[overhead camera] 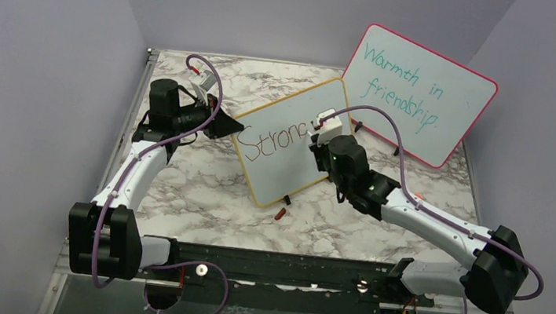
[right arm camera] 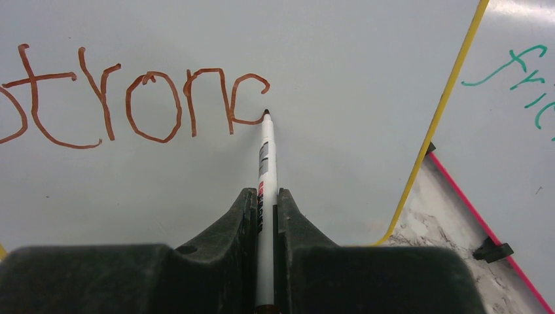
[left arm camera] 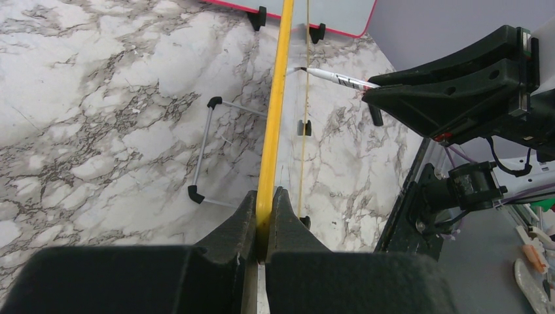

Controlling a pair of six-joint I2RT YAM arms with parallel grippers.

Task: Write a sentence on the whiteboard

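The whiteboard (overhead camera: 281, 173), with its thin yellow frame, stands tilted on its small feet in the middle of the bench (overhead camera: 199, 195). On it the sentence (right arm camera: 131, 98) is only begun. The red-brown letters read "Stron" and then a curve like a "c", which I judge to be the open part of a "g". The tip of the marker (right arm camera: 266, 157) touches the board exactly at the lower end of this curve.

The long axis of the marker runs straight out from the jaws of the right gripper (right arm camera: 265, 196) to the face of the board, and these jaws are pressed on the barrel, well behind the tip. In the right wrist view the blank part of the board lies to the right of the tip, up to the yellow edge. The coming stroke must therefore go up to close the bowl, then down for the tail of the letter and then to that side. The right arm does the writing. The left gripper (left arm camera: 264, 196) pinches the left edge of the frame between its jaws and so steadies the board.

A small red-brown piece (overhead camera: 280, 214), perhaps the cap of the marker, lies on the bench just in front of the whiteboard. Behind and to the right stands a pink-framed board (overhead camera: 416, 94) with teal words. The bench has a white and grey marble pattern, and plain lilac-grey walls (overhead camera: 33, 58) close it on three sides.
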